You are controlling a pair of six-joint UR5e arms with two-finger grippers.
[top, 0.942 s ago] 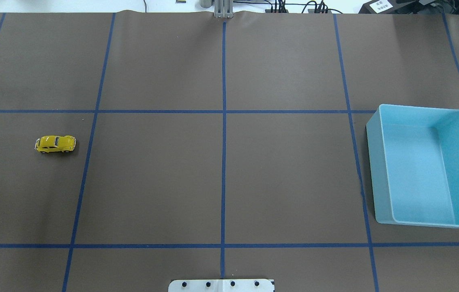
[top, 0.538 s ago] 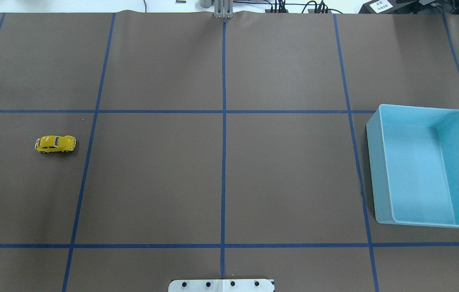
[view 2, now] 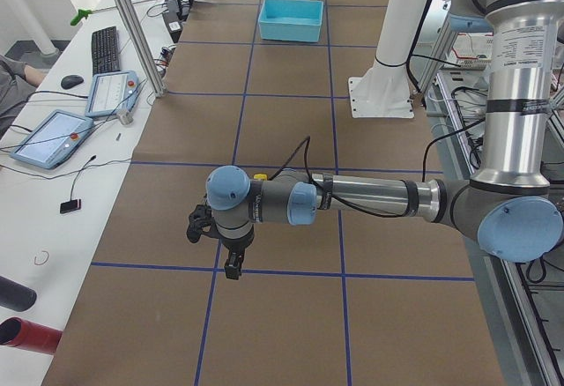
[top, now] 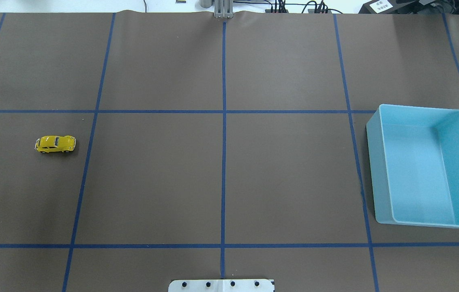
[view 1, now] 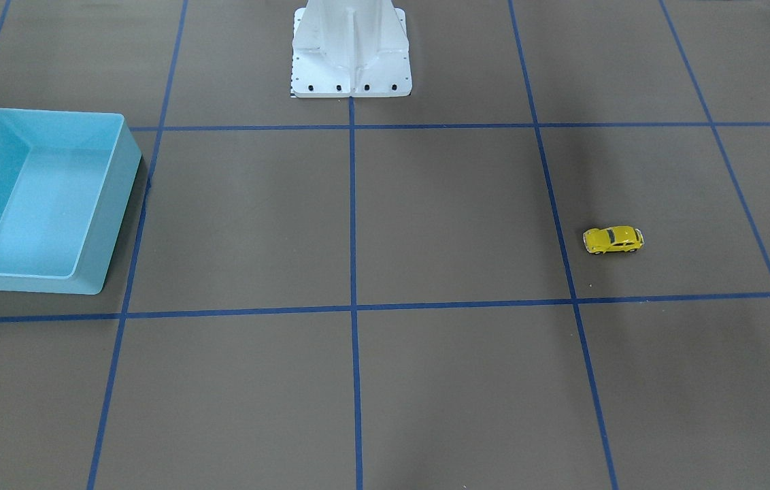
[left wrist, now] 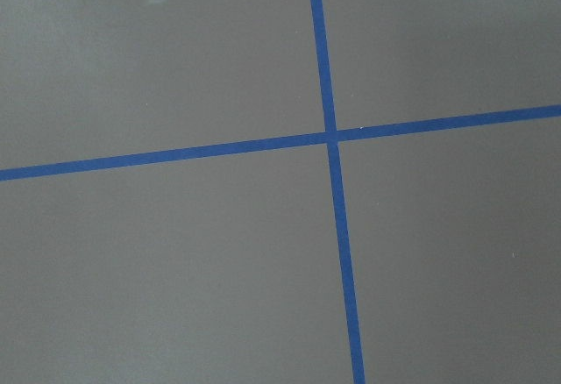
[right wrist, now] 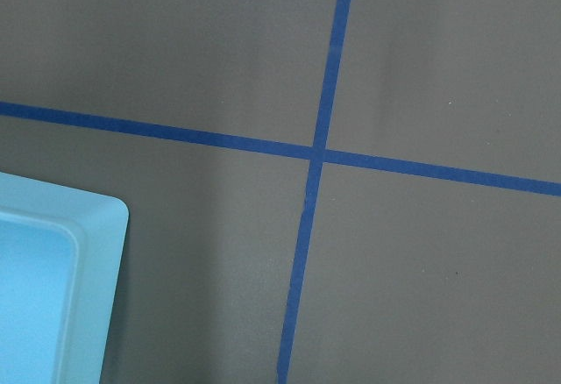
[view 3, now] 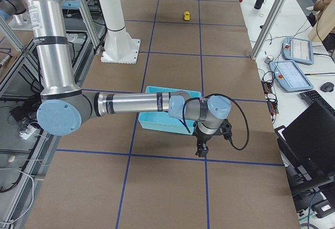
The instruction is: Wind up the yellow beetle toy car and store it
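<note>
Yellow beetle toy car (top: 55, 144): it stands on its wheels on the brown table (top: 156, 178), on my left side, in the middle row of taped squares. Its long side runs along the table's length. It is just beside one of the blue tape lines (top: 223, 162) and not touching it. Nothing is touching it.

Left gripper (view 2: 231, 271): it hangs above the table with its fingers pointing down, close to a crossing of two tape lines. It shows only in the view from the table's left end, so I cannot tell whether my fingers are apart or together. In that view a small bit of the car's yellow peeks out just behind my forearm, on its far side. My left wrist camera sees only brown surface and a tape crossing.

Right gripper (view 3: 200, 151): it hangs fingers down over the table, just beside the bin's outer wall. It shows only in the view from the table's right end, so I cannot tell how my fingers stand. My right wrist camera sees one rounded corner of the bin at its lower left and a tape crossing.

Light blue bin (top: 377, 170): it sits open side up on my right side of the table, well apart from the car.

White base (view 1: 351, 75): it is bolted at the table's edge on the centre tape line.
</note>
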